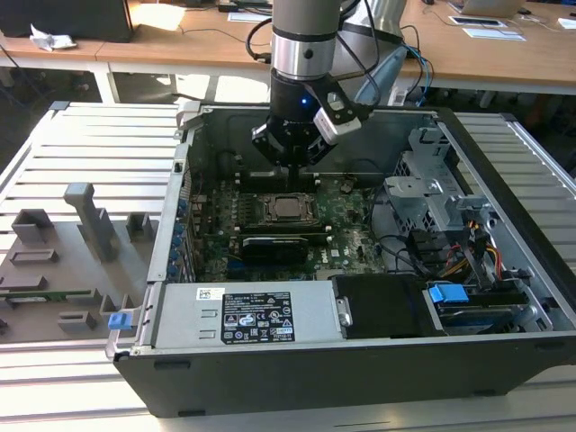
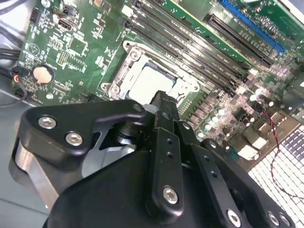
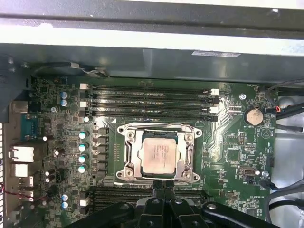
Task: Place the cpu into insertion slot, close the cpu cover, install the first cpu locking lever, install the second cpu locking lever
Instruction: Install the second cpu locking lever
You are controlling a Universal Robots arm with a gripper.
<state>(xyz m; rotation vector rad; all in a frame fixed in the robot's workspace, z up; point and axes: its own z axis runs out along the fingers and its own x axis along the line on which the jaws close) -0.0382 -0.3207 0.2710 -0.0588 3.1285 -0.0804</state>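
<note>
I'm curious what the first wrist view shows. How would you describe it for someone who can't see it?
A silver cpu sits in the insertion slot of a green motherboard, framed by the cpu cover. The black gripper hovers just beside the slot, its fingers together.

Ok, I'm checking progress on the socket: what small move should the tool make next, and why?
Probably lower the tool a little towards the near edge of the thin silver metal cover frame. The silver-grey square chip already shows through the frame's window, the frame looks to lie flat, and the shut tool hangs just beside that edge.
</note>
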